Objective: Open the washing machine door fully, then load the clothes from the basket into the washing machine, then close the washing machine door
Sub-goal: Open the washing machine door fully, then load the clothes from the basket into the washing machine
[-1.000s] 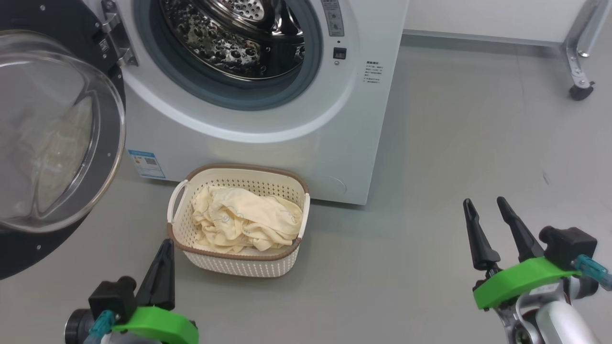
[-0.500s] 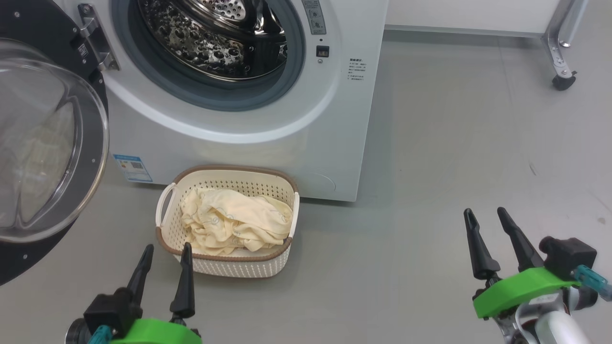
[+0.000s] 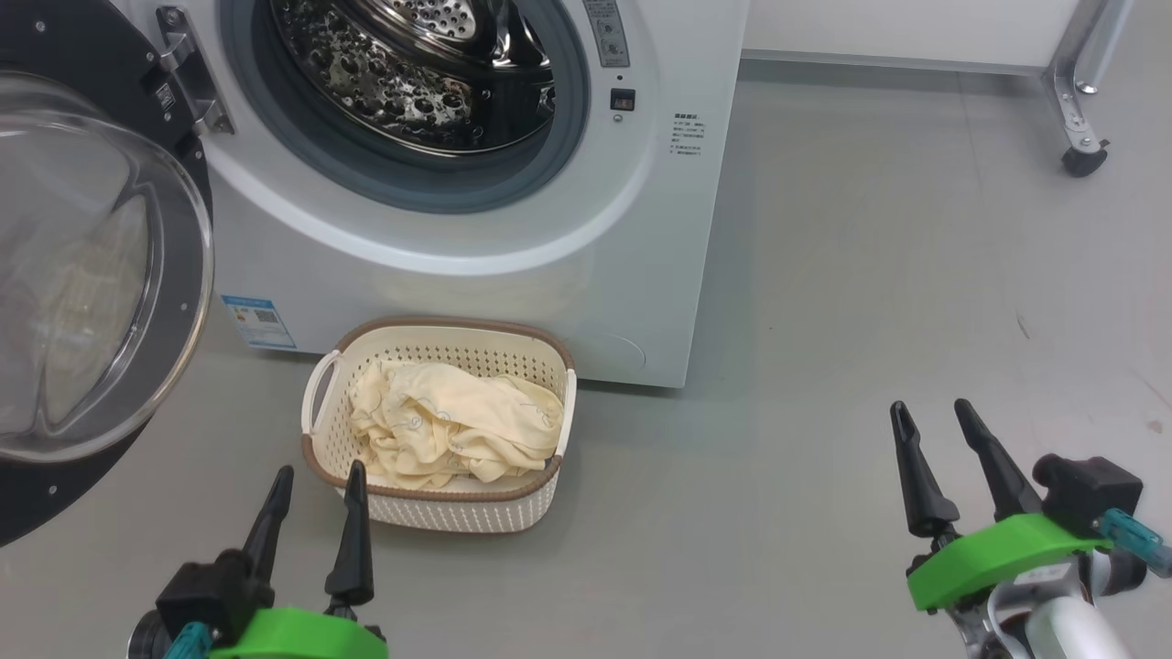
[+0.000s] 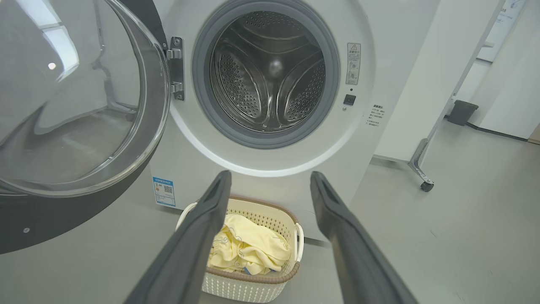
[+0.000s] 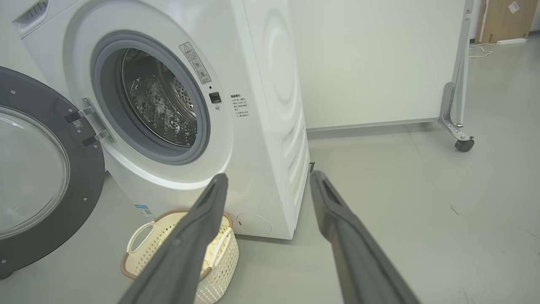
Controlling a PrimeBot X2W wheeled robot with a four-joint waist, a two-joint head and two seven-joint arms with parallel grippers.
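At 12 o'clock in the head view the washing machine (image 3: 513, 302) is seen front-on, standing on the grey floor (image 3: 824, 320). Its steel drum (image 3: 421, 64) is exposed, and by the left wrist view nothing is loaded yet. The washing machine door (image 3: 82, 265) is swung out to 9 o'clock on its hinge (image 3: 192, 82), glass bowl facing the camera. It is judged fully open, so the mouth is clear for loading. The basket (image 3: 439, 327) is set on the floor at 6 o'clock of the drum mouth, just beside the machine's front, probably so the carry is short. The clothes (image 3: 458, 426) are heaped inside it, pale yellow and crumpled, none over the rim. The left tool (image 3: 320, 469) is held at 7 o'clock, fingers spread wide with nothing between them. Its tips are seen against the basket's near-left corner, not touching by the wrist view, and it is judged lined up for the first grab. The right tool (image 3: 930, 406) is parked at 4 o'clock, well apart from the basket, also wide and empty, likely out of the way. A small blue label (image 3: 259, 320) is noted at 10 o'clock of the basket, low on the machine front. Loading is judged not yet begun.
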